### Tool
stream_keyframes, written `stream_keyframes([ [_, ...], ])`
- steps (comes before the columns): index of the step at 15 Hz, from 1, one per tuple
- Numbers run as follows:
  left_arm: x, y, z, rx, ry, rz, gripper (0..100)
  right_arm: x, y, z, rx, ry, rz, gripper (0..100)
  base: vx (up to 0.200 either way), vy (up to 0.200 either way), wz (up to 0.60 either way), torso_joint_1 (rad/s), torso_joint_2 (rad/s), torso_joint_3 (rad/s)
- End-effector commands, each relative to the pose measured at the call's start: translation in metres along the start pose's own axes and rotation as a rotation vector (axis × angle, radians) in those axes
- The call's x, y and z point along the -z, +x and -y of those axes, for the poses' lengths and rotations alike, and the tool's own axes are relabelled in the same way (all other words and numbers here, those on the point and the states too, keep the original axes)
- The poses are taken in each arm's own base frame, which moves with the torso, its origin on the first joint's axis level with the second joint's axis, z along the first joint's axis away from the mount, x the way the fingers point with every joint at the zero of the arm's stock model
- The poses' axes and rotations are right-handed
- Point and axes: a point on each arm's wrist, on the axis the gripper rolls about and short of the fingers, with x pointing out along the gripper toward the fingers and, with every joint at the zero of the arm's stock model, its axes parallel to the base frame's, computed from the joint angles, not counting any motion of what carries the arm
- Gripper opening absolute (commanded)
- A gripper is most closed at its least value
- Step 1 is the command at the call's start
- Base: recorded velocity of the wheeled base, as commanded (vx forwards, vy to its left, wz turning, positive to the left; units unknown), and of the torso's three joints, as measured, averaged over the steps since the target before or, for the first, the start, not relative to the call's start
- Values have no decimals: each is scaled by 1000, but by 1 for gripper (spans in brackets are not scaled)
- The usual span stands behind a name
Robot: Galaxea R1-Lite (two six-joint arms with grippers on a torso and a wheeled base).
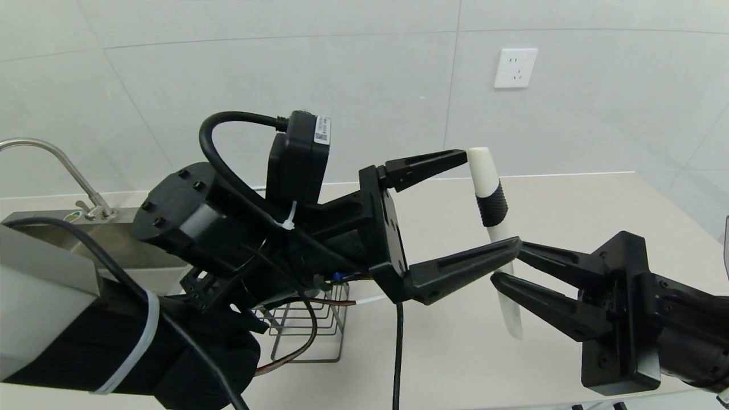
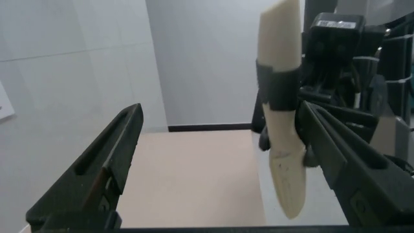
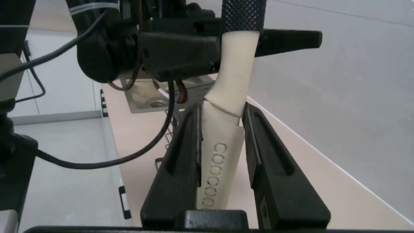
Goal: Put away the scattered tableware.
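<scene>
A white utensil (image 1: 483,171) with a black knurled band stands nearly upright in the air above the counter. My right gripper (image 1: 508,263) is shut on its lower part, and in the right wrist view the utensil (image 3: 223,155) sits clamped between that gripper's (image 3: 223,113) two fingers. My left gripper (image 1: 491,199) is open, with one finger on each side of the utensil at about the height of the band. The left wrist view shows the utensil (image 2: 279,39) close beside one finger of the left gripper (image 2: 218,110) and a wide gap to the other.
A wire rack (image 1: 307,336) stands on the beige counter (image 1: 569,210) below my left arm. A steel sink (image 1: 57,228) with a curved faucet (image 1: 57,159) is at the far left. A wall outlet (image 1: 515,67) is on the tiled wall behind.
</scene>
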Motion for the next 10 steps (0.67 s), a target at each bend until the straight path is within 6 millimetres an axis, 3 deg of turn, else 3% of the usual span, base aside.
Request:
stream_keyframes([
  [1,-10,5,9,28,-14,26,100,0,0,0,-2,0,0,0,0,0,0,0,0,0],
  [10,-11,13,21,70,-71,37,100,3,1,-1,1,-13,14,0,0,0,0,0,0,0],
])
